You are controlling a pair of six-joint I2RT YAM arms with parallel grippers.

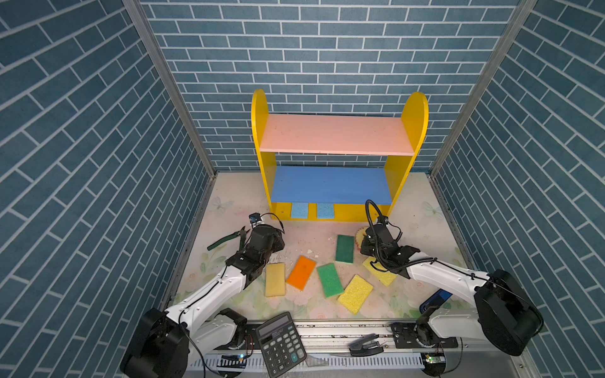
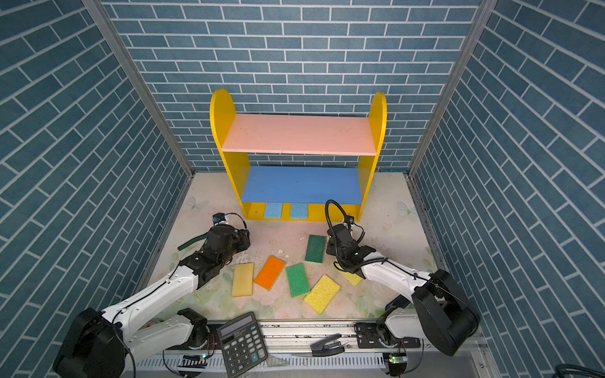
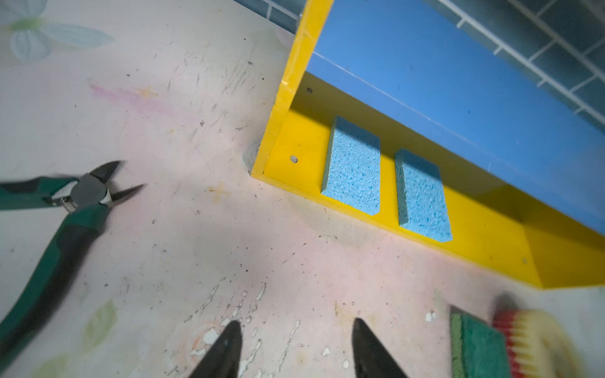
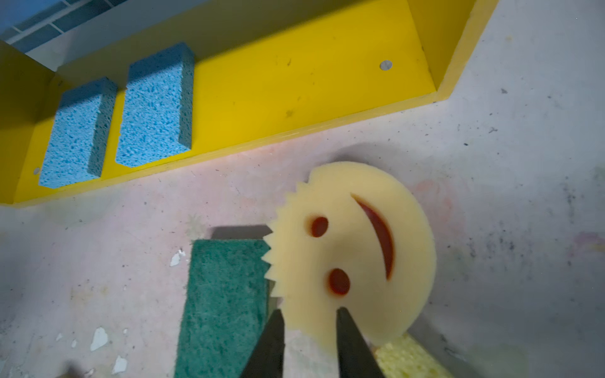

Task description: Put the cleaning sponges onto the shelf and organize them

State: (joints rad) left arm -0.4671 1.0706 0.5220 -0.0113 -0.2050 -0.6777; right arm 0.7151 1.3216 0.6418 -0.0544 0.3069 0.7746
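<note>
The right gripper [image 4: 307, 327] has its jaws only a narrow way apart, tips pointing down over the near rim of the smiley sponge [image 4: 353, 248]. I can't tell whether they touch it. That sponge lies face up on the table [image 1: 229, 203], its toothed edge overlapping the dark green sponge [image 4: 222, 304], just in front of the right end of the shelf [image 1: 258, 131]. The right arm reaches in from the near right, its wrist above a half-hidden yellow sponge [image 1: 381, 275].

The left gripper [image 3: 296, 347] stands clearly open and holds nothing, with bare table between its tips. Its arm stretches in from the near left, wrist bent down, close to the shelf's left foot, and green-handled cutters [image 3: 85, 193] lie to its left. On the shelf's yellow base the left blue sponge [image 1: 299, 210] and the right blue sponge [image 1: 325, 211] lie side by side, not touching. Between the arms lie a pale yellow sponge [image 1: 275, 279], an orange sponge [image 1: 301, 272], a light green sponge [image 1: 330, 279] and a bright yellow sponge [image 1: 355, 293].
</note>
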